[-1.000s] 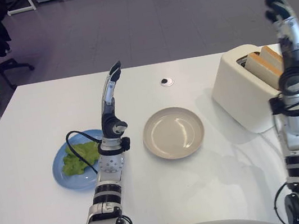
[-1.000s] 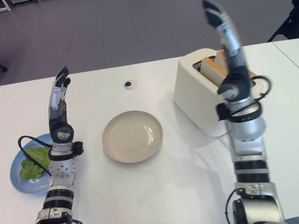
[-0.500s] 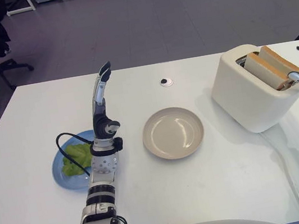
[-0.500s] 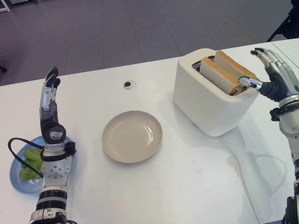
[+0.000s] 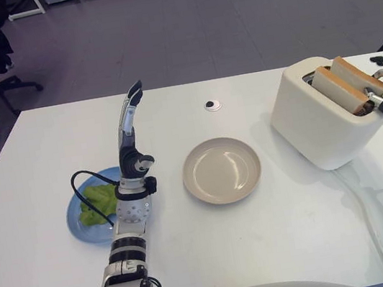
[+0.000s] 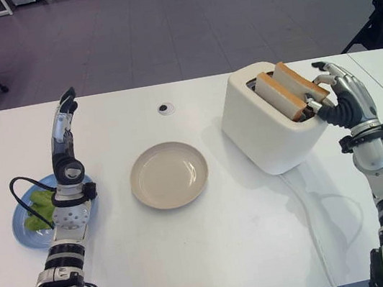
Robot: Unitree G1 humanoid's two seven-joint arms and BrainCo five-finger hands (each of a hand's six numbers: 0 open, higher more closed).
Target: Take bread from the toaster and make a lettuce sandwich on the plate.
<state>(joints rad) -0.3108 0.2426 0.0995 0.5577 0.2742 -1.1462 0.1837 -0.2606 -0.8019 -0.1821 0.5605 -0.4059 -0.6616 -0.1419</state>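
1. The right robot hand (image 6: 344, 101), jointed in dark and silver, stands at the toaster's right side, near the right edge of the tabletop (image 5: 266, 248). Its fingers (image 6: 325, 81) curl over the top edge of the outer slice's end, with the thumb underneath, so we read it as pinching that slice.
2. The outer slice (image 6: 296, 79) and the inner slice (image 6: 279, 97) both lean sideways out of the slots. They are flat, squarish slabs of bread with a tan-brown crust and a paler face.
3. The toaster (image 5: 312, 124) is a smooth, matte cream box with rounded corners, sitting toward the far right corner of the tabletop. A white cord (image 5: 365, 203) trails from it toward the near edge.
4. The left robot hand (image 5: 129, 120) stands upright above the tabletop with its fingers straight and holding nothing. We see it edge-on, just beside the right rim of the blue plate.
5. The blue plate (image 5: 78, 223) is round and shallow and lies toward the left edge of the tabletop. It carries the lettuce (image 5: 98, 200), a crinkled pale-green leaf, and a thin black cable (image 5: 84, 179) loops over it.
6. The beige plate (image 5: 222, 170), round and glossy with a raised rim, lies in the middle of the smooth white tabletop.
7. A small round white disc (image 5: 211, 104) with a black spot sits on the tabletop near the far edge, behind the beige plate.
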